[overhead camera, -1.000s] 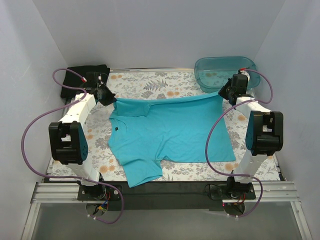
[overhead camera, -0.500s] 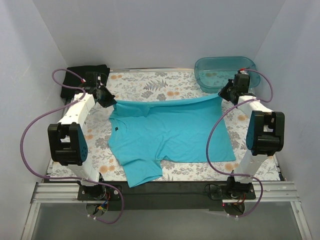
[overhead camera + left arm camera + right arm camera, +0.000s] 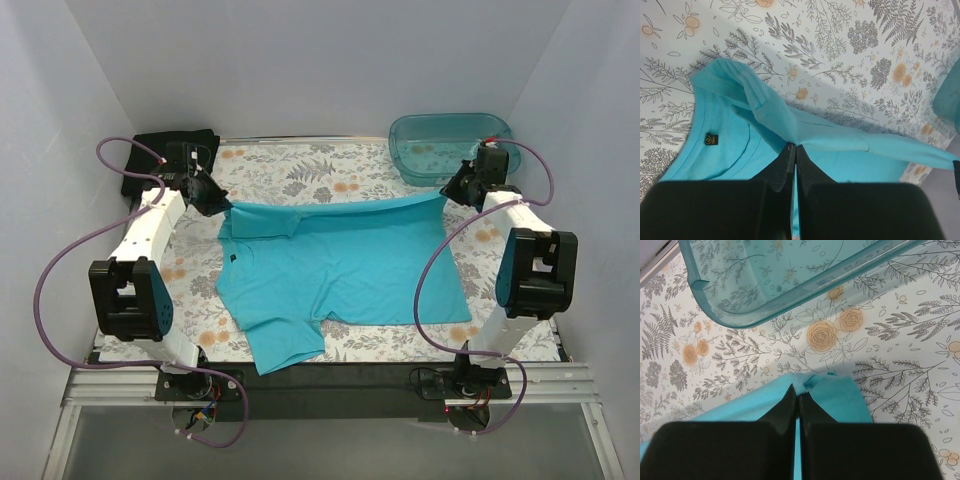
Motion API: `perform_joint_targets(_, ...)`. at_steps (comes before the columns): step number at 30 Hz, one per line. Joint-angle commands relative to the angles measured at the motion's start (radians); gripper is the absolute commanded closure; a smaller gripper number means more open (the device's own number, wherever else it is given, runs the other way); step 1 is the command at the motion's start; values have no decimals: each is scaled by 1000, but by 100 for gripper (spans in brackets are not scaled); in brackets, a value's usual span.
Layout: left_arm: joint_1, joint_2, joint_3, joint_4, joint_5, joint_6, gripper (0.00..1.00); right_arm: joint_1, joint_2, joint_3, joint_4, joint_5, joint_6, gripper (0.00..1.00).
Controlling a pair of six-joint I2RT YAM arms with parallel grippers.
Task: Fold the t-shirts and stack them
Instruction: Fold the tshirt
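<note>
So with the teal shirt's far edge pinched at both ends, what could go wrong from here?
The right fingers grip only the very corner of the turquoise t-shirt; it may slip out when pulled. By the left fingers a sleeve lies doubled over, so the fold could trap a bunch. The tub sits close to the right corner and might be bumped.

- Upper right: teal tub (image 3: 450, 140) stands just behind the right end effector (image 3: 447, 196).
- Upper left: black t-shirt (image 3: 190, 140) lies behind the left end effector (image 3: 226, 207).
- Centre: turquoise t-shirt (image 3: 340, 265) covers the bench (image 3: 320, 170); bare strip behind it.
</note>
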Motion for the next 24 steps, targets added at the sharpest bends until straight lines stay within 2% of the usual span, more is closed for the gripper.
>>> perform_joint_targets(1,12,-82,-14,-33,14,-3,100,-12,-68,-7,-19,-5,-19,99)
perform_joint_targets(24,10,-128,-101,-43,31,-4,100,-17,-232,-170,-70,71,-18,99)
